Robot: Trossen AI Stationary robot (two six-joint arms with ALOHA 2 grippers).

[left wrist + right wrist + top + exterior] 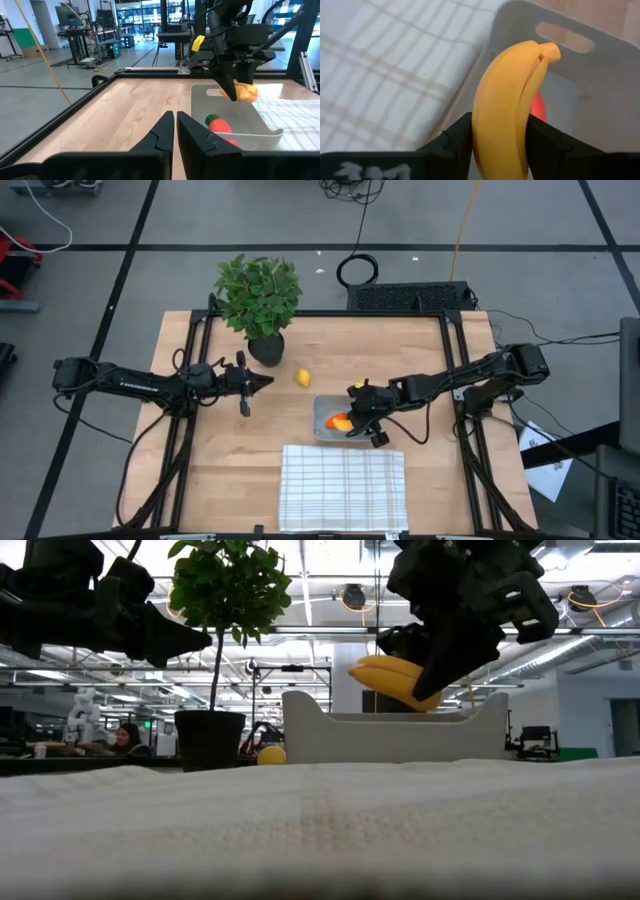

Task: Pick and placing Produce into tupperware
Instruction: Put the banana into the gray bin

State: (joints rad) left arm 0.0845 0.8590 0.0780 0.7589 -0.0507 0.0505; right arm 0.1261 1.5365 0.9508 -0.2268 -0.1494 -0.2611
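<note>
High view: right gripper (pixel 362 418) clamps the banana (pixel 343 421) over the tupperware (pixel 322 412).
Carrot (pixel 218 125) lies inside; lemon (pixel 303 378) sits left of it beside the potted plant (pixel 258 295); cloth (pixel 343 488) lies nearer. Left gripper (pixel 262 382), jaws closed, empty.

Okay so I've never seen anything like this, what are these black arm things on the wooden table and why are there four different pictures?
It is one robot with two dark arms, each ending in a two-finger gripper. One picture looks straight down, one looks level across the table, and two come from cameras on the arms' wrists.

The right gripper holds a yellow toy banana above a small grey plastic container. A toy carrot already lies inside. The left gripper waits shut, holding nothing, over the bare wood.

Also on the table: a small yellow lemon, a potted plant and a white striped cloth.
</note>
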